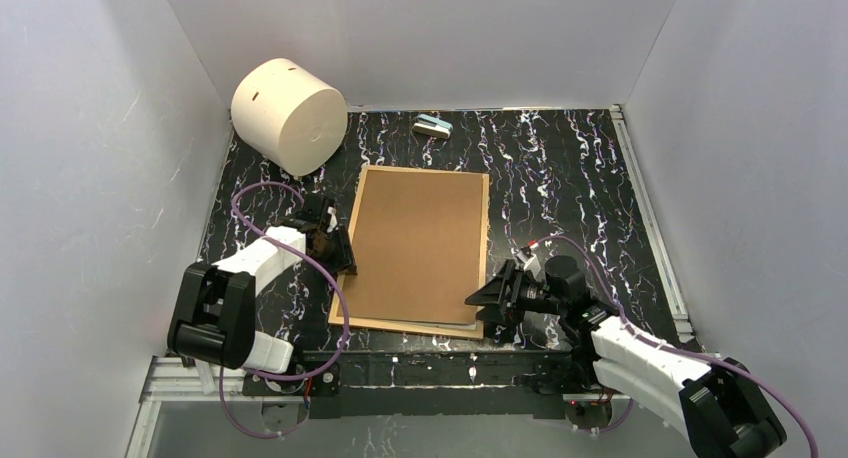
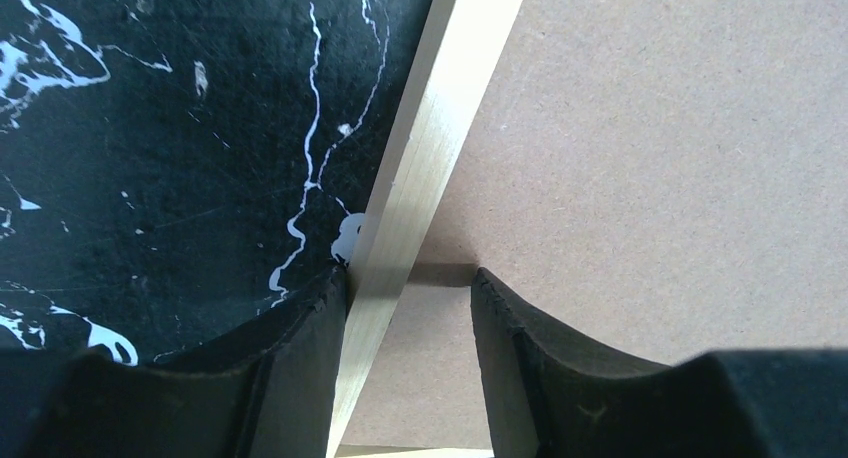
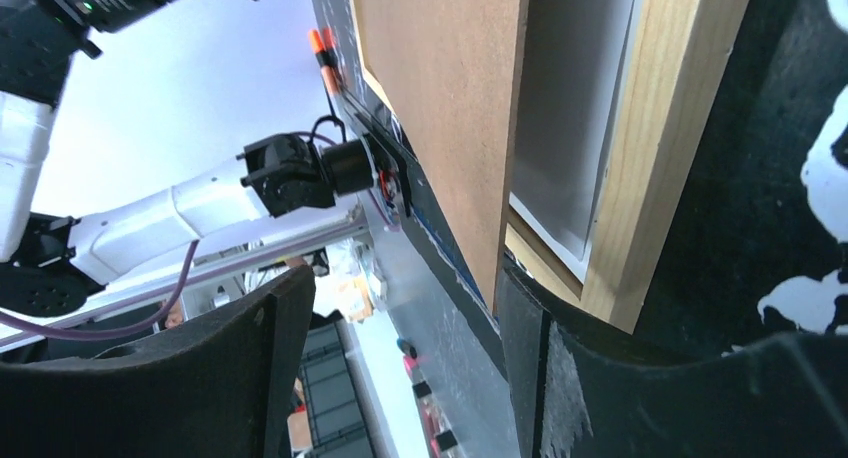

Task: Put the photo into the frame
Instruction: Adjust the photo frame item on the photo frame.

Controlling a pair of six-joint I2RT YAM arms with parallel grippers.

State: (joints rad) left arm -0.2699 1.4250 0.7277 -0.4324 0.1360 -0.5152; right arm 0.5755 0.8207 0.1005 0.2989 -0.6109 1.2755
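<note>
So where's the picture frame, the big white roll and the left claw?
frame (image 2: pixel 430 138): left wrist view, its pale wooden edge.
white roll (image 1: pixel 290 118): top view, its curved side.
left gripper (image 2: pixel 410 278): left wrist view, gap between its fingertips.

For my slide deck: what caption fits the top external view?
Face-down frame on a marbled table; left jaws straddle its left rail, right jaws open at its near-right corner.

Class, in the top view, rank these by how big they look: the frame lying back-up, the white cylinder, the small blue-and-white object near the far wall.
1. frame, largest by far
2. white cylinder
3. blue-and-white object, clearly smallest
</note>
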